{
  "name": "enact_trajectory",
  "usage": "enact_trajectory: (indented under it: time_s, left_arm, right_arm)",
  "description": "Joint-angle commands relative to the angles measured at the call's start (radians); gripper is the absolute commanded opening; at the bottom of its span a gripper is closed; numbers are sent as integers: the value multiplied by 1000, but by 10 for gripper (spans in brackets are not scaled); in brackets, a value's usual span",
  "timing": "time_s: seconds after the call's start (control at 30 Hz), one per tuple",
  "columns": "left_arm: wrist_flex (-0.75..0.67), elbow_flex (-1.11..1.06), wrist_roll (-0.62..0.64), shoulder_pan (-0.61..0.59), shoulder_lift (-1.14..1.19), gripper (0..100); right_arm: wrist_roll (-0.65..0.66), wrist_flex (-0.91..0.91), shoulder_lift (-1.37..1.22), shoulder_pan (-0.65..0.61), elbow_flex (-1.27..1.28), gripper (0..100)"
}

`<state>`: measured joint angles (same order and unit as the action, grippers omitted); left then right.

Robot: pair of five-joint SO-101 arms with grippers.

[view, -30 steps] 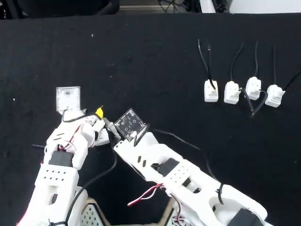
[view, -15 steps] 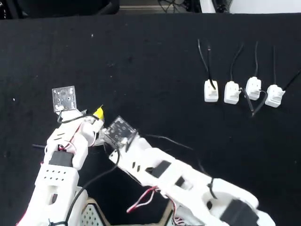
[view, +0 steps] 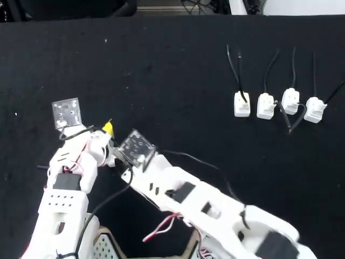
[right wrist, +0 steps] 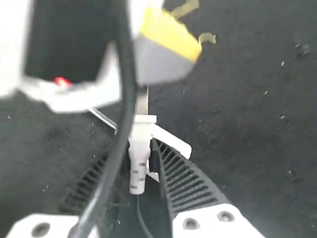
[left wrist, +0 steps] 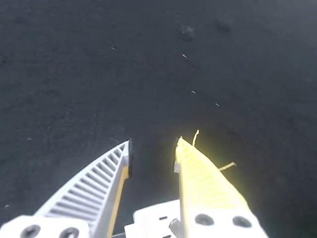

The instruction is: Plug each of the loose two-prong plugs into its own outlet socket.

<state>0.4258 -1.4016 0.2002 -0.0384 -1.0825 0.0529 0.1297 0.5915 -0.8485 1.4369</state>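
My right gripper (right wrist: pixel 133 148) is shut on a small white two-prong plug (right wrist: pixel 139 161). A metal prong (right wrist: pixel 142 101) of it points at the left gripper's yellow-taped finger (right wrist: pixel 166 37), close in front. A thin black cord trails back from the plug. My left gripper (left wrist: pixel 154 144) has one white and one yellow finger a narrow gap apart. A white slotted piece (left wrist: pixel 153 224), seemingly an outlet socket, is wedged low between them. In the high view the left gripper (view: pixel 108 129) and the right gripper (view: pixel 116 157) meet at the table's near left.
Several white plug-and-socket units (view: pixel 266 106) with black cords lie in a row at the far right of the black table (view: pixel 161 70). A thick black cable (right wrist: pixel 121 99) hangs beside the held plug. Both arms' bodies crowd the near edge.
Both arms have shifted a little to the left. The right arm has swung in closer to the left gripper with the plug still held.
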Motion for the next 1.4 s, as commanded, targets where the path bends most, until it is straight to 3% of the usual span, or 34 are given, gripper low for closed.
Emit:
enact_trajectory:
  time_s: [0.0,0.37,0.47,0.73,0.93,1.37]
  left_arm:
    - [-18,5,3,41,-15,162]
    - [-18,-5,-66,36,-15,159]
    - [-18,-7,-66,44,-15,159]
    - [-20,-31,-60,47,-14,159]
    - [-115,-91,-66,82,-6,159]
    - [-106,-90,-68,81,-5,159]
  right_arm:
    - [-6,21,148,-5,35,11]
    - [-8,21,394,46,147,11]
    - [-60,21,432,60,166,11]
    - [-103,21,449,64,171,13]
    - [-103,21,450,66,165,12]
    - [-100,21,452,64,163,12]
